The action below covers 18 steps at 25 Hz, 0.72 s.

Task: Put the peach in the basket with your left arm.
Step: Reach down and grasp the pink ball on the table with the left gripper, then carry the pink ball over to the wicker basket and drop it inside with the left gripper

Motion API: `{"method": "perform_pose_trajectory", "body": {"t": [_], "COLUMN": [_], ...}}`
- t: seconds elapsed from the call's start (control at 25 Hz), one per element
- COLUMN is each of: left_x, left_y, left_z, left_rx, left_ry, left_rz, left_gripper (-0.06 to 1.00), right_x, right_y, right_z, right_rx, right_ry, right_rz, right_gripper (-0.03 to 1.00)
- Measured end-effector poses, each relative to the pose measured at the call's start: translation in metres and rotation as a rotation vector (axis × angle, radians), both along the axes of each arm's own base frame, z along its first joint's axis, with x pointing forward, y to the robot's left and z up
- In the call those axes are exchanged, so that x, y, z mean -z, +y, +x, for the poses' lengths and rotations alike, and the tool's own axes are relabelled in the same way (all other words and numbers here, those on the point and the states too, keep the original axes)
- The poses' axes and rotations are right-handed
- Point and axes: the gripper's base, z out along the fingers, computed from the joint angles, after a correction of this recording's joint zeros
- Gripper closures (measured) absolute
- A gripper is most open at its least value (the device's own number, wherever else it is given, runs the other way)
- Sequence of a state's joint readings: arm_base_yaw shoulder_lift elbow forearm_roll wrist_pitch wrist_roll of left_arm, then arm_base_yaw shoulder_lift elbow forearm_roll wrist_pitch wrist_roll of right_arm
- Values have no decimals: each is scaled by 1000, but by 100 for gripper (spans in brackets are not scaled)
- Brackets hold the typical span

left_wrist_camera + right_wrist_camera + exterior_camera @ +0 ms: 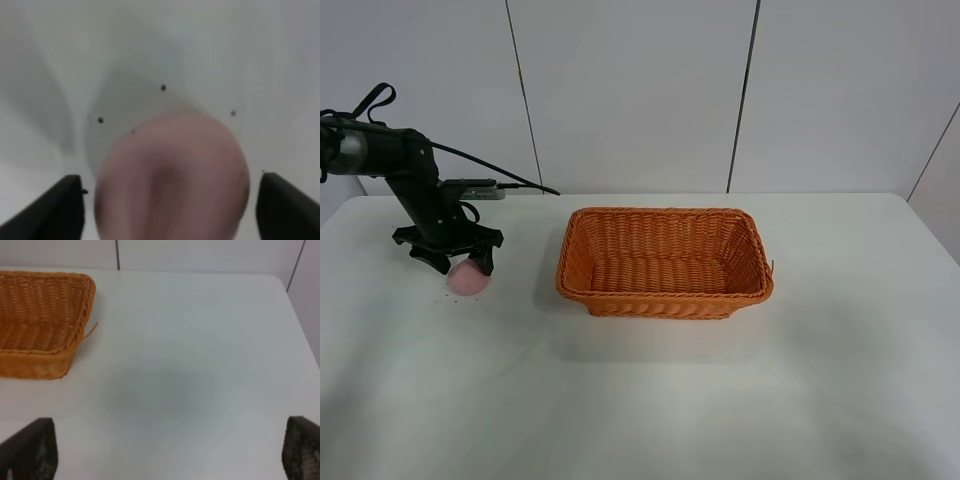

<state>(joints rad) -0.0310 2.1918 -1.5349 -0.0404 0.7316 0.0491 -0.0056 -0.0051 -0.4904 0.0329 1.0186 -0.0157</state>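
The pale pink peach (469, 281) lies on the white table at the left, well left of the orange wicker basket (664, 262). My left gripper (451, 257) hangs right over the peach, its black claws spread on both sides of it. In the left wrist view the peach (172, 177) fills the space between the two fingertips (52, 207), with gaps on both sides, so the jaws stand open around it. My right gripper (170, 452) is open and empty, hovering over bare table to the right of the basket (42, 322). The right arm does not show in the exterior view.
The white table (640, 400) carries only the basket and the peach. A white panelled wall (640, 90) stands behind it. Black cables (485, 160) trail from the left arm toward the right.
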Motion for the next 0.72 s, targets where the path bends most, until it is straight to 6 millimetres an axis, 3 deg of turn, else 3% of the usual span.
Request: {"method": "perform_pose_trajectory", "body": {"t": [0.12, 0.24, 0.32, 0.48, 0.72], "left_x": [0, -1, -4, -30, -116], "left_y": [-1, -1, -1, 0, -8], "left_z": [0, 0, 1, 4, -1], "left_rx": [-7, -8, -6, 7, 33], "left_ry": [-2, 2, 4, 1, -88], "left_rz": [-9, -9, -10, 4, 35], "left_gripper": [42, 76, 85, 89, 90], "right_x": [0, 0, 0, 0, 0], "right_y": [0, 0, 0, 0, 0], "right_z": [0, 0, 0, 0, 0], "right_rx": [0, 0, 0, 0, 0], "right_ry": [0, 0, 0, 0, 0], "right_rz": [0, 0, 0, 0, 0], "right_gripper": [27, 27, 27, 27, 27]}}
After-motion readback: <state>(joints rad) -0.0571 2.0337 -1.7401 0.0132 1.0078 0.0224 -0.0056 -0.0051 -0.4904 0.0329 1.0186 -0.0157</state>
